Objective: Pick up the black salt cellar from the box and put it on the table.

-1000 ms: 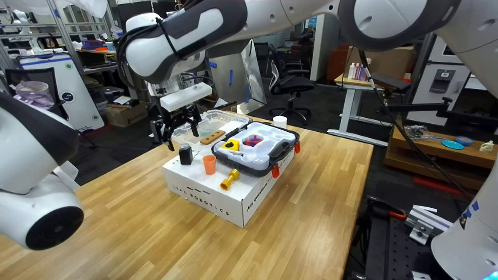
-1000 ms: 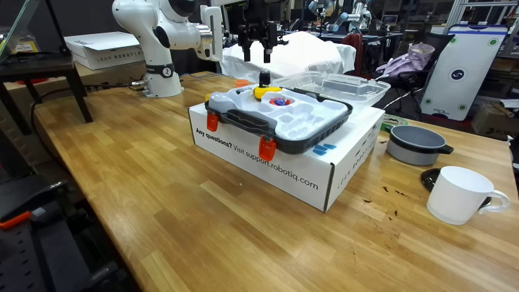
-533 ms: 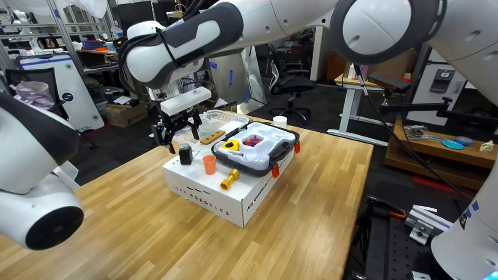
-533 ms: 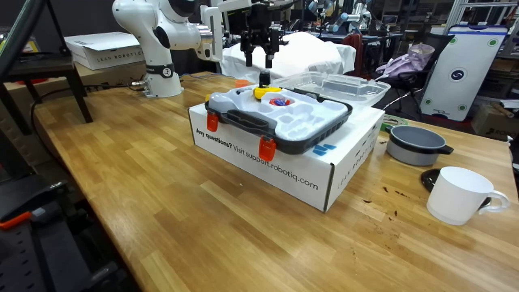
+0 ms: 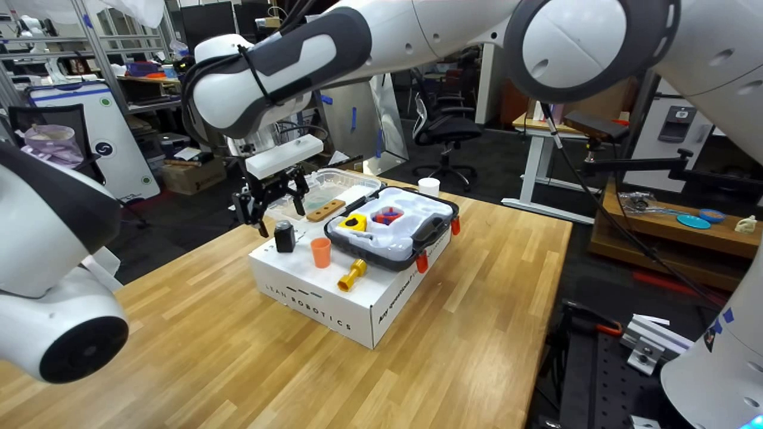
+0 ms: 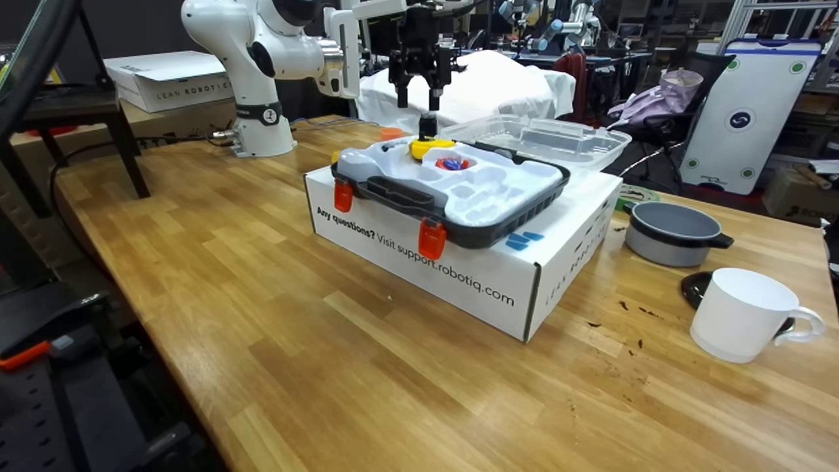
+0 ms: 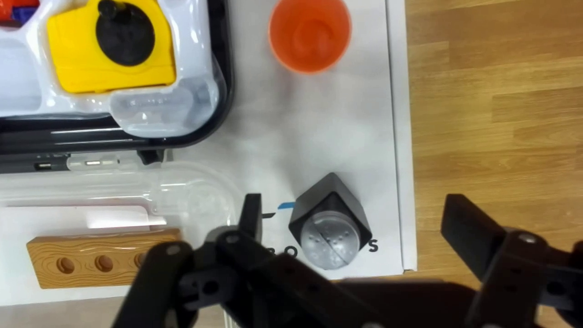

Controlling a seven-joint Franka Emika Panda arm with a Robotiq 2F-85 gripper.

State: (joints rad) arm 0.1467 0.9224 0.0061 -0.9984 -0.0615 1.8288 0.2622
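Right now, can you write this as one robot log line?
black salt cellar: upright on white cardboard box; hand: open, empty, above black salt cellar; to do: grasp, set on wooden table

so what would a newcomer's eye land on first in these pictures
Probably the big white robot arm across the top of an exterior view. Then, in both exterior views, the open red-latched case on the white box. In the wrist view, the orange cup near the top and the black salt cellar appearing between the open jaws.

The gripper (image 6: 418, 105) is hanging slightly lower than a second ago — nearer the black salt cellar (image 5: 285, 238) — its arm (image 5: 441, 25) dipping too.
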